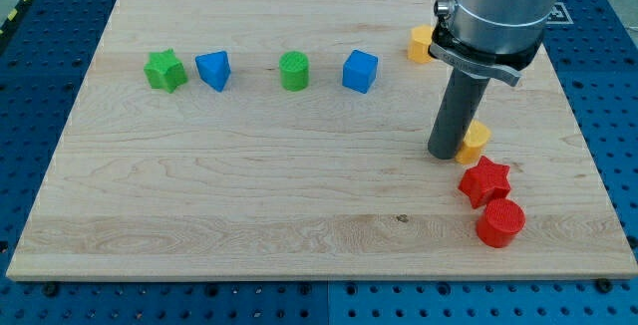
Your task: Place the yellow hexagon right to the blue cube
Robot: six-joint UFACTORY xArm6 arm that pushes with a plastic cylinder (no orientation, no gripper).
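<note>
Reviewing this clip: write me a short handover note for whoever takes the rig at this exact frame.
My tip rests on the board, touching the left side of a yellow block; its shape is half hidden by the rod.
Another yellow block sits near the top edge, partly behind the arm.
The blue cube stands in the upper row, right of the green cylinder.
Done: nothing placed yet.
Left: confirm which yellow block is the hexagon and push it to the cube's right side.
</note>
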